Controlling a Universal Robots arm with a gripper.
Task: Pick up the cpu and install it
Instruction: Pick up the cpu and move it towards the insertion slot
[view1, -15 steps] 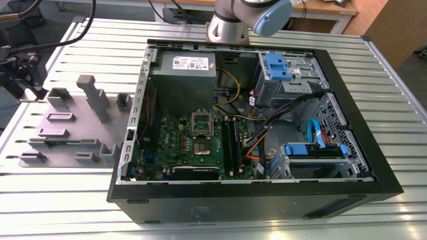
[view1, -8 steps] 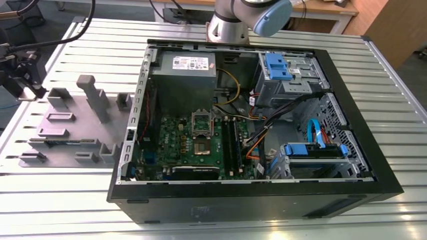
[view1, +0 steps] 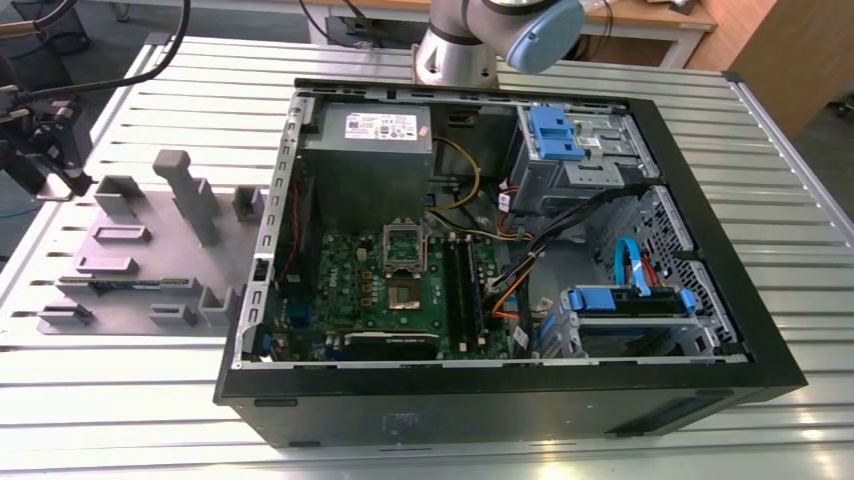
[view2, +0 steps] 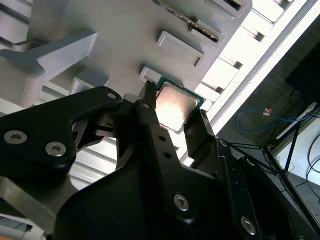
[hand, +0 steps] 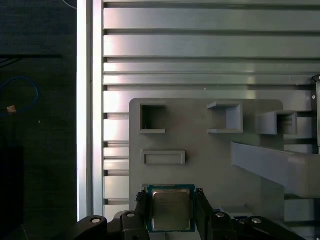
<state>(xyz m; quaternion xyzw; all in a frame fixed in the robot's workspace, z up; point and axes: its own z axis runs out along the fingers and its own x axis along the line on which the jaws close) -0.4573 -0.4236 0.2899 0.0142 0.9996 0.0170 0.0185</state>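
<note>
Cpu (hand: 171, 210), silvery top up and thin green edge showing, caught between the black fingers (hand: 142, 206) of the gripper (hand: 171, 197) in both wrist views. Looked clamped on two opposite edges, one finger tight against each side, no gap seen. Sat at a corner of the lilac-grey holder plate (hand: 210, 150), close to the table's edge and near a low rectangular block (hand: 163, 157). Could not tell whether raised clear of the plate or resting on it. Judged the pick-up step to be in hand: hold taken, nothing of the install done. Found the open socket (view1: 404, 291) on the green motherboard (view1: 340, 300) inside the computer case (view1: 747, 330), well apart from the holder plate and toward the exterior view's right of it, with the dark socket frame (view1: 404, 243) tipped up beside it. Reckoned that going on called for a straight, level lift with the chip kept flat and the grip steady, as so thin an edge gave little to hold. Reckoned too that the way into the case called for clearing its wall and the loose cables (view1: 514, 265), squaring the chip to the socket, and setting it down gently without any sliding.
</note>
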